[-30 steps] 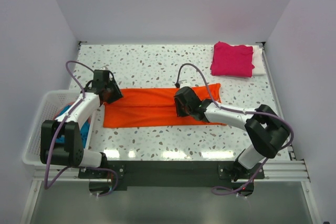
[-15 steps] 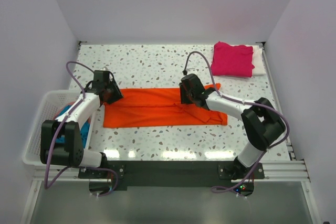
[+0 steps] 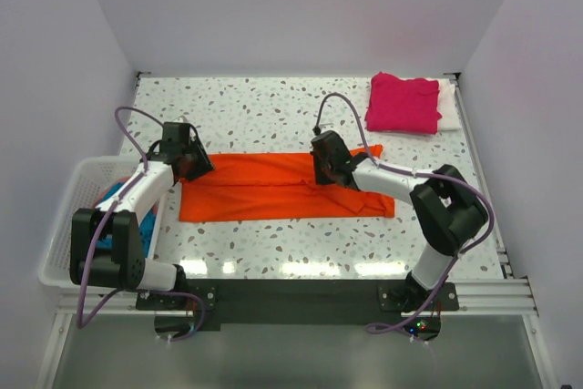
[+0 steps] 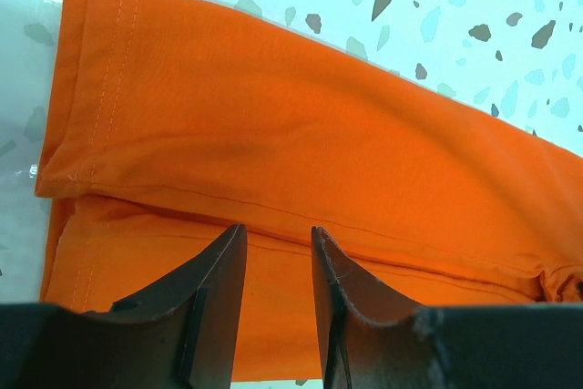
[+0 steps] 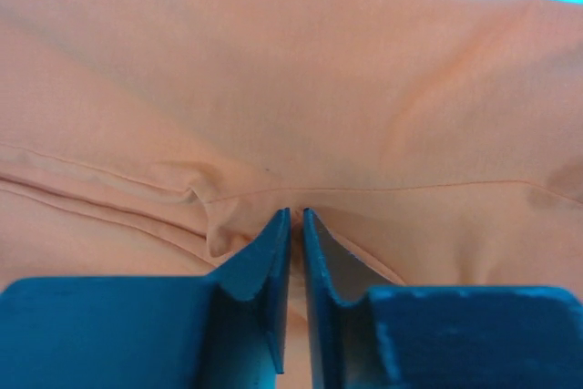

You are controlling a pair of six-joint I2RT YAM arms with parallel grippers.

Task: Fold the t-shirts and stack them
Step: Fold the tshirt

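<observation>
The orange t-shirt lies on the table as a long flat strip, folded lengthwise. My left gripper is over its left end. In the left wrist view its jaws stand open just above the orange t-shirt, with nothing between them. My right gripper is down on the strip right of its middle. In the right wrist view its fingertips are nearly together, pinching a pucker of the orange t-shirt. A folded magenta-pink t-shirt lies on a white t-shirt at the back right.
A white slatted basket hangs off the table's left edge beside the left arm, with a teal-blue t-shirt inside it. The walls stand close on both sides. The right arm's cable loops over the table behind the strip.
My right gripper has moved from the strip's front part toward its back edge and closed its jaws on the cloth. The left gripper has stayed still.
</observation>
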